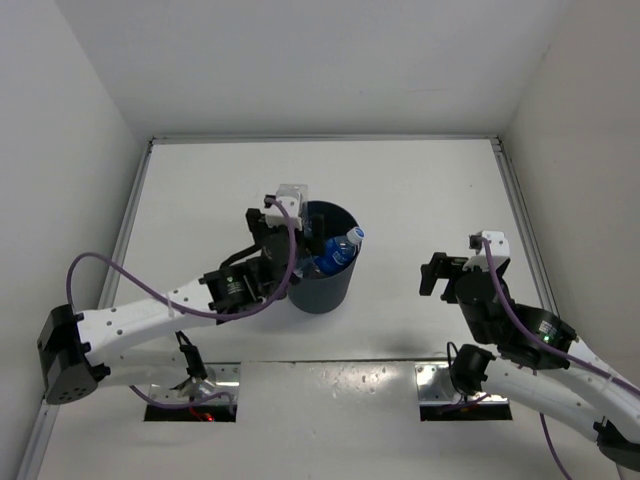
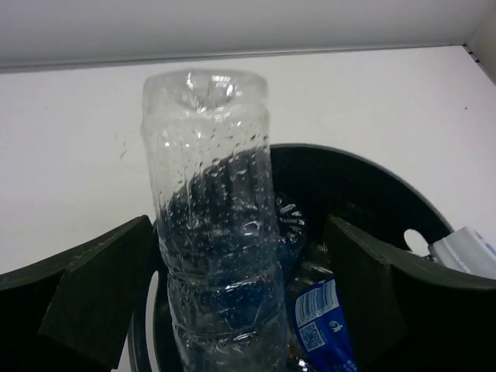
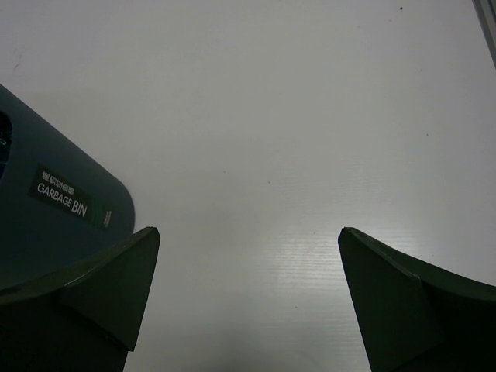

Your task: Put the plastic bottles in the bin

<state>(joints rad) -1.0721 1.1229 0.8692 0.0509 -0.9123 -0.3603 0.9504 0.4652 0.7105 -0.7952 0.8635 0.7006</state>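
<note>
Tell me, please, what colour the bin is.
The bin is dark grey-blue, clearest in right wrist view.

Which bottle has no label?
The clear bottle between the fingers of the left end effector, at the bin; the neighbouring bottle wears a blue label.

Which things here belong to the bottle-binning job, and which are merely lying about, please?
Job: bin; unlabelled bottle at the open left claw; blue-labelled bottle inside the bin.
Just there: table; purple cables; base plates; the open, empty right claw.
</note>
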